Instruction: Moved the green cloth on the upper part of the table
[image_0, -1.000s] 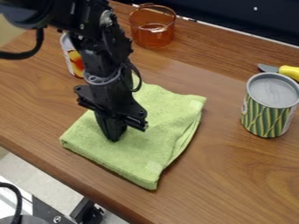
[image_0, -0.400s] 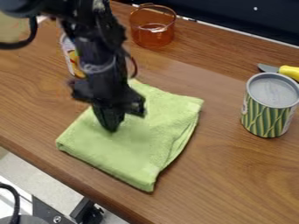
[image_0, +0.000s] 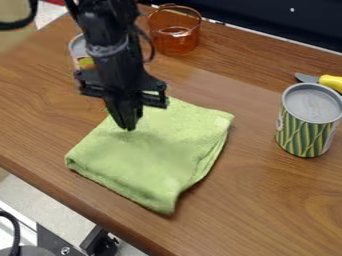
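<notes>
And here's the black arm (image_0: 103, 31), angling in from the top left, with its tool (image_0: 128, 128) pointing straight down over the green cloth (image_0: 180, 147)! The two fingers sit side by side, drawn together to a narrow tip, so the tool is clenched, and there's no fold of fabric to be seen between them. Are those tips touching the cloth? From this angle I can't tell, but they line up with its upper left part.

The cloth itself lies left of centre on the wooden bench (image_0: 267, 200), folded into a rough square, one corner aimed towards the bench's near edge, its layers showing along the right side.

Over on the right stands a can with a green-and-yellow pattern (image_0: 304, 135), upright, grey lid on top, well apart from the cloth. Just behind it lies a yellow-handled utensil (image_0: 330, 81), grey blade pointing left, the handle running out at the picture's edge. Up at the far side of the bench we have the amber see-through cup (image_0: 175, 41), upright, to the right of the arm. And tucked in behind the arm, partly hidden, there's a second can (image_0: 78, 47), near the cloth's upper left side.
</notes>
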